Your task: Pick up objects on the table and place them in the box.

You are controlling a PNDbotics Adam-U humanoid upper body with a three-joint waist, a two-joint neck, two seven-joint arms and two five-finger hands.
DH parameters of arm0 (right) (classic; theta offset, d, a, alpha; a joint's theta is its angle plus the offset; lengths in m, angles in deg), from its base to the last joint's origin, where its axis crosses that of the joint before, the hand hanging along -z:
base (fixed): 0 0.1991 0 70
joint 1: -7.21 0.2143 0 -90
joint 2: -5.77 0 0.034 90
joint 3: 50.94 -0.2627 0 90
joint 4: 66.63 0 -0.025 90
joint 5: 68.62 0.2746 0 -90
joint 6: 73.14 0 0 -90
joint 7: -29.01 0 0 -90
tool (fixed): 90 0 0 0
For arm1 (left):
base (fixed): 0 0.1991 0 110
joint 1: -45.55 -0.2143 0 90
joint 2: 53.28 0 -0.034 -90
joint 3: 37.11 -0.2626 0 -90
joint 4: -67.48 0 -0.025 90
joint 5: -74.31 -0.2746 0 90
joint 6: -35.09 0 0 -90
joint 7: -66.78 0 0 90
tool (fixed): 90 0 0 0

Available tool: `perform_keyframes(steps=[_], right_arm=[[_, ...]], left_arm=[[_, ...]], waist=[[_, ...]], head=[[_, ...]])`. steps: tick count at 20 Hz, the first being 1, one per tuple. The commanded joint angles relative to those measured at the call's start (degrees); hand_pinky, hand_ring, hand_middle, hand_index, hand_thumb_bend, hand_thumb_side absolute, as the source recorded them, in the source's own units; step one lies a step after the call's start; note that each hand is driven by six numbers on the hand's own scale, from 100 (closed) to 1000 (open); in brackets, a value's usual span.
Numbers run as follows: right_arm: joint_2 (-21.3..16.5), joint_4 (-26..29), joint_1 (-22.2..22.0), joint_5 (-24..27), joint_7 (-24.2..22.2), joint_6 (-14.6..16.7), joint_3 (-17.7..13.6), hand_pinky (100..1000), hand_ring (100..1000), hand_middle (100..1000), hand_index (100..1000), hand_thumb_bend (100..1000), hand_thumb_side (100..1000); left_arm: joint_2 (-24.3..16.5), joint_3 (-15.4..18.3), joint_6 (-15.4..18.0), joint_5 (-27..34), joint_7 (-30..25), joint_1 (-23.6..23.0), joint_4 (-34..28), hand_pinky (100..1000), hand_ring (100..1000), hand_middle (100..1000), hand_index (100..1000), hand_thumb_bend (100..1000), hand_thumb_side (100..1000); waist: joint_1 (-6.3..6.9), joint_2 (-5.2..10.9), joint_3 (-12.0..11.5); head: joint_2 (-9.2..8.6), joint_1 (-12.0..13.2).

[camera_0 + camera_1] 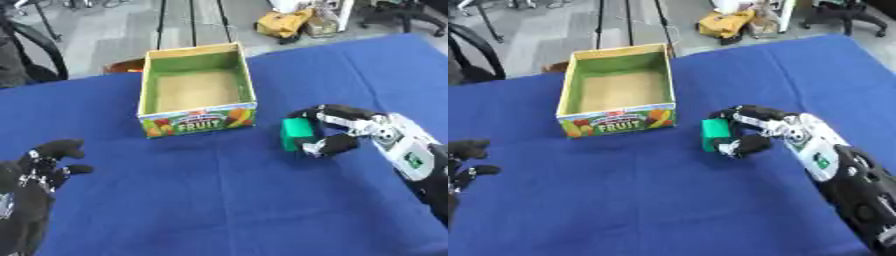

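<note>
The right hand point(346, 131) comes in from the right side of the view, its fingers point(337, 111) arched over the top of a green block point(297, 133) and its thumb point(330, 145) curled in from below, so the block is pinched between them. The block is a small, bright green, boxy thing; only its left face and part of its top show past the fingers, and whether its underside touches the cloth or hangs just clear of it cannot be told. Behind the hand the forearm point(833, 165) runs down toward the lower right corner, pale silver near the wrist and black farther back. Taking the box point(198, 121) as the landmark: the held block lies just to the right of the box's front right corner and slightly nearer the robot, close to it but apart from it. The box is an open cardboard tray with green inner walls and a tan floor, its front panel printed with fruit pictures and the word FRUIT. It stands upright on the blue tablecloth point(219, 200), toward the far side of the table. The left hand point(45, 162) shows well to the left of the box and nearer the robot, at the lower left edge, black, fingers relaxed and spread, holding nothing.
</note>
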State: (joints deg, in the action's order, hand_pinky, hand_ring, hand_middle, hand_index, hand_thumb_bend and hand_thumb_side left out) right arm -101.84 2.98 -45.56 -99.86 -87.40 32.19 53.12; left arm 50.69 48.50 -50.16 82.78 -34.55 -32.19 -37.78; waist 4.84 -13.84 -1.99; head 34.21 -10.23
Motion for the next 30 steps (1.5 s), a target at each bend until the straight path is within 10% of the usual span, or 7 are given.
perform_keyframes(steps=[1, 9, 21, 30], right_arm=[[-0.8, 0.3, 0.6, -1.1, 1.4, -0.2, -0.5, 750, 575, 440, 951, 100, 484], [-0.9, 1.5, 0.5, -2.1, 6.5, 0.0, -0.2, 681, 476, 183, 898, 100, 417], [-5.9, 15.0, 4.0, 1.6, 6.5, -0.7, 0.3, 686, 464, 146, 895, 100, 261], [-3.2, 7.0, 11.2, -0.7, 7.8, -4.7, -2.0, 681, 468, 147, 893, 100, 256]], left_arm=[[0.0, 0.0, 0.1, -0.1, -0.2, 0.3, -0.7, 679, 900, 603, 759, 657, 872], [0.0, 0.1, 0.1, -0.1, -0.2, 0.4, -0.7, 679, 900, 603, 759, 656, 872], [-0.4, 0.3, 0.0, -0.1, 0.1, 0.8, -0.7, 679, 900, 603, 759, 661, 866], [-1.1, -0.7, 0.1, 0.6, -0.9, 1.7, -1.2, 678, 898, 603, 758, 661, 854]], waist=[[-0.24, 0.65, 0.0], [-0.38, 0.58, 0.1], [-1.32, 0.59, 0.0], [-2.63, 0.48, -6.3]], head=[[0.32, -0.1], [0.29, -0.1], [-0.35, -0.3], [-1.95, -3.2]])
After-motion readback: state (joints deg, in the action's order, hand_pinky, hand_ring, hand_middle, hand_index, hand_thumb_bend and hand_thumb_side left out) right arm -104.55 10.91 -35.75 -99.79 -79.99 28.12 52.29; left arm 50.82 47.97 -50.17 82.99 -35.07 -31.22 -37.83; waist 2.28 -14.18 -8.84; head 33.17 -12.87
